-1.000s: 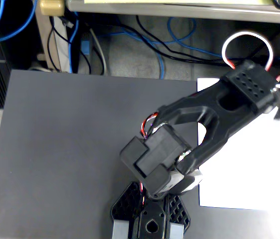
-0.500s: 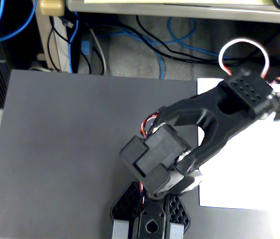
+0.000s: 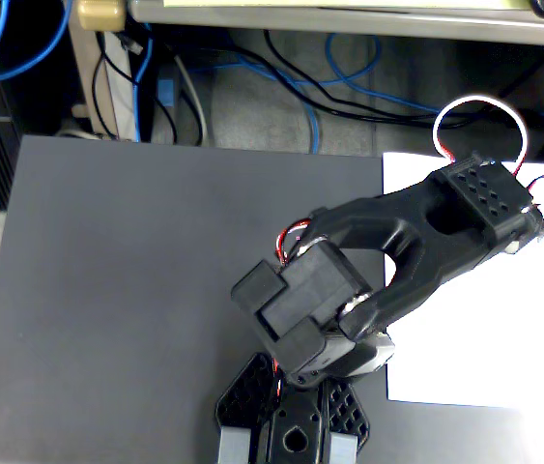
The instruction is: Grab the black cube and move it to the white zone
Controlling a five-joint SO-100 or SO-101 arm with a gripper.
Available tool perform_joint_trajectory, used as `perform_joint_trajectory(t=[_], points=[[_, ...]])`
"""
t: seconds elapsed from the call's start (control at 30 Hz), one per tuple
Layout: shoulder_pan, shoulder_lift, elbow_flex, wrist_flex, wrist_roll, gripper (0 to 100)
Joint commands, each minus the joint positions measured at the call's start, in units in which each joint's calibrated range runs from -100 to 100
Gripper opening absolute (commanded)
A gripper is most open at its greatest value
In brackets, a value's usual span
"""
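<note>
Nearest the camera, at the bottom edge of the fixed view, sits the arm base (image 3: 296, 425), black plastic with honeycomb cut-outs and red wiring showing. Above it, chunky boxy servo housings (image 3: 300, 309), glossy black, hard-edged. From there the upper link (image 3: 416, 237) runs up-right, smooth moulded plastic with an oval hole, ending in a perforated wrist block (image 3: 489, 198) hanging over the white zone (image 3: 484, 338).

Fingers: hidden under the wrist block, cannot tell whether open or closed, or whether anything is held.

Black cube: not visible anywhere. Dark grey mat (image 3: 127, 290) is matte, flat, bare on its whole visible area. White zone is a plain paper sheet, smooth, washed out by glare, nothing seen on its uncovered part. Likely the cube is beneath the arm's far end, over the sheet, so judging by pose the task looks late: carry probably done, release or retreat left. Not confirmable.

Further back, past the mat, grey floor (image 3: 252, 106) with tangled blue and black cables (image 3: 320, 92).
</note>
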Motion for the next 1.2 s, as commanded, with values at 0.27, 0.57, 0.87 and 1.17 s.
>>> perform_joint_trajectory(t=[0.27, 0.57, 0.87, 1.17], points=[[0.2, -1.2, -23.1, 12.7, -4.7, 36], [-15.9, -1.3, -56.1, 35.0, -17.5, 36], [-30.8, -17.8, -52.8, 35.2, -27.1, 36], [-38.0, -67.9, -3.3, 26.2, -29.4, 36]])
